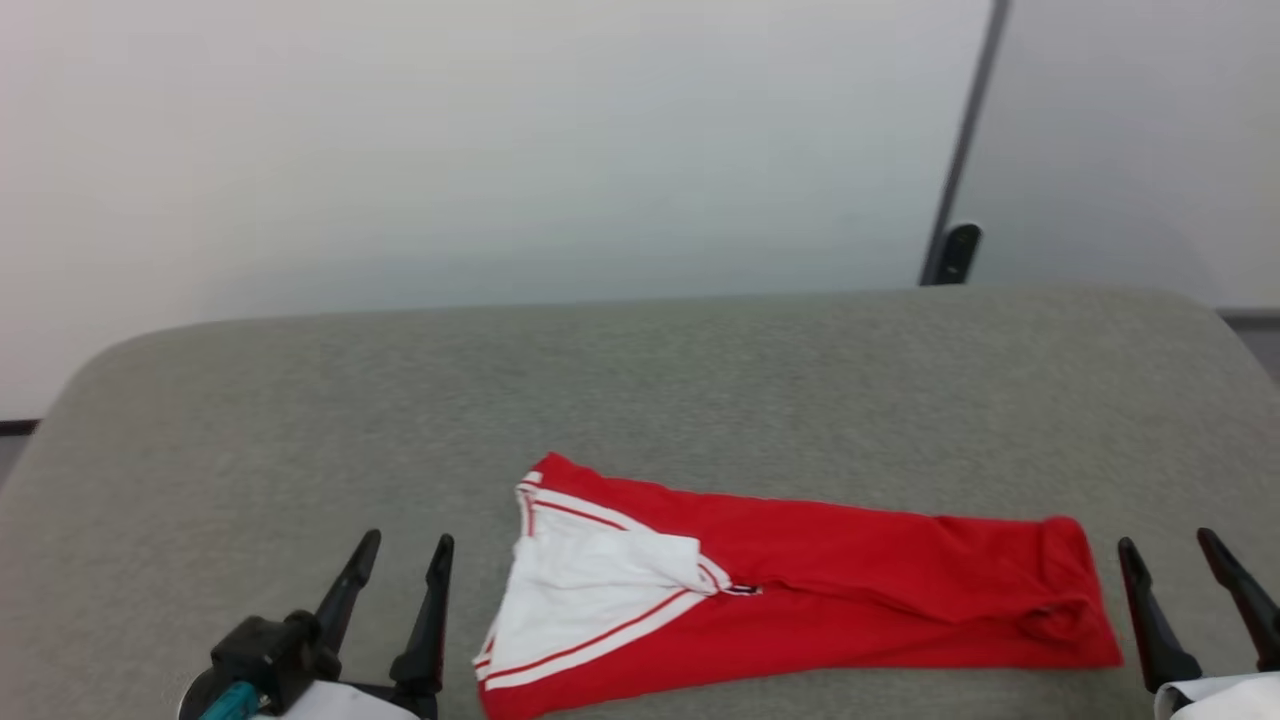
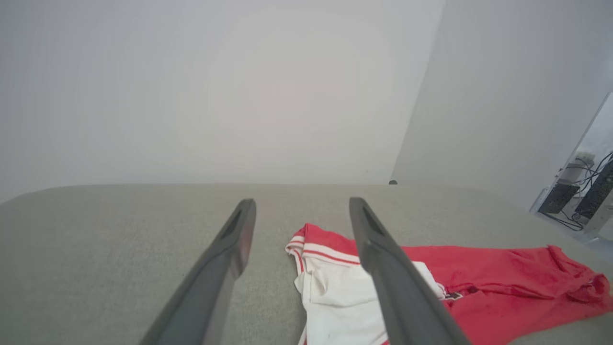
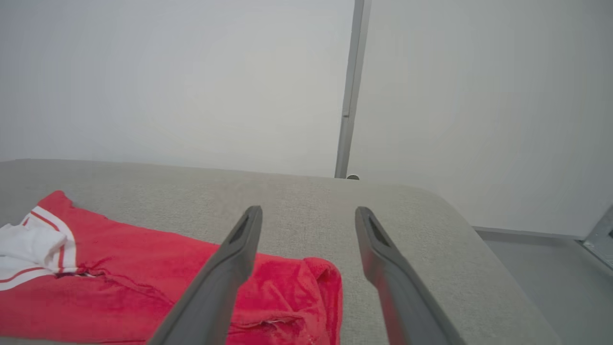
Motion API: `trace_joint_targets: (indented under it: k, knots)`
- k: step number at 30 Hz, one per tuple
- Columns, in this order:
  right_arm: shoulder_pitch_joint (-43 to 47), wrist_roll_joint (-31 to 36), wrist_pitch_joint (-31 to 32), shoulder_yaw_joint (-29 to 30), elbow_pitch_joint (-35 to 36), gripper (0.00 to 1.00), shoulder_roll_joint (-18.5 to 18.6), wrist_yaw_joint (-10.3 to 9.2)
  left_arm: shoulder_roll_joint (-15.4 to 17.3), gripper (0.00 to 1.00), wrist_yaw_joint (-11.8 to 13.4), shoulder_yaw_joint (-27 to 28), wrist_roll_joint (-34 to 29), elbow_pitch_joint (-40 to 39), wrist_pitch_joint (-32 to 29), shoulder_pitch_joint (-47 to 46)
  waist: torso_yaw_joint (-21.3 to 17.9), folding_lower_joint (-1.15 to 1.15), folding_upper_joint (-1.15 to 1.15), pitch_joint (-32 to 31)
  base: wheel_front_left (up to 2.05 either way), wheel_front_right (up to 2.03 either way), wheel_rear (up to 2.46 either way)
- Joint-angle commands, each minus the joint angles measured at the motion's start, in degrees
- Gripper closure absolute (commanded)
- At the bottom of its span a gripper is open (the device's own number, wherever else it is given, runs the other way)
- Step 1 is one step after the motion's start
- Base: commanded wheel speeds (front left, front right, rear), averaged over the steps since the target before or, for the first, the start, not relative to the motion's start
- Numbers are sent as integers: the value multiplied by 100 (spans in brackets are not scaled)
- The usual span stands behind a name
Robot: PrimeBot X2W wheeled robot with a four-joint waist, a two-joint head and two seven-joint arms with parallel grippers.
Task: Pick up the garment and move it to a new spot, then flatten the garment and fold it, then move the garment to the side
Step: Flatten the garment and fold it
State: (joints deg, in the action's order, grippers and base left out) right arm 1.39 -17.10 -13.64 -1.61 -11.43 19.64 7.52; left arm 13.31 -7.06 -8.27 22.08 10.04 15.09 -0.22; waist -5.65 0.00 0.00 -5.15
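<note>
The garment point(image 1: 830, 590) lies folded into a long red strip near the front edge of the grey padded table point(image 1: 640, 400), its white sleeve with red-and-white trim at the left end. My left gripper point(image 1: 407, 550) stands open just left of that white end, touching nothing. At the strip's right end my right gripper point(image 1: 1168, 545) is open too, clear of the cloth. The left wrist view shows the garment's white end between the fingers and the rest running off to the right. In the right wrist view the garment point(image 3: 119, 282) lies left of and beneath the left finger point(image 3: 230, 268).
A pale wall rises behind the table, with a dark vertical post point(image 1: 965, 150) at the back right. The table's rounded corners fall away at far left and far right. Cabled equipment point(image 2: 579, 191) stands on the floor beyond the right side.
</note>
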Motion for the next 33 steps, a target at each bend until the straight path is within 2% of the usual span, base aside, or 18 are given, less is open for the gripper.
trace_joint_targets:
  k: [1, 7, 14, 22, 23, 24, 26, 33]
  knots:
    - [2, 22, 38, 80, -8, 0, -18, -8, -23, 0, -28, 24, -53, 23, 1, -80, -317, 0, 0, 139, 0, 0, 0]
    - [-122, 53, 125, 54, -9, 0, -68, -8, -30, 0, -45, 94, -70, 53, 2, -100, -579, 0, 0, 235, 0, 0, 0]
    - [-252, -124, 468, 68, -176, 0, -15, -8, 140, 0, -49, 52, 37, 53, 2, -166, -548, 0, 0, 270, 0, 0, 0]
    - [-833, -568, 2009, -54, -534, 0, 209, -8, 293, 0, -46, 29, 189, 45, 2, -252, -295, 0, 0, 364, 0, 0, 0]
    - [-1006, -665, 2470, -138, -637, 0, 275, -8, 317, 0, -47, -37, 225, 58, 2, -270, -221, 0, 0, 398, 0, 0, 0]
    - [-1006, -665, 2470, -138, -637, 0, 275, -8, 317, 0, -47, -37, 225, 58, 2, -270, -221, 0, 0, 398, 0, 0, 0]
    - [-1185, -770, 2938, -189, -761, 0, 328, -8, 324, 0, -47, -101, 266, 76, 2, -298, -146, 0, 0, 434, 0, 0, 0]
    - [-1703, -764, 4243, -213, -1241, 0, 431, -8, 324, 0, -47, -388, 474, 170, 2, -431, 159, 0, 0, 580, 0, 0, 0]
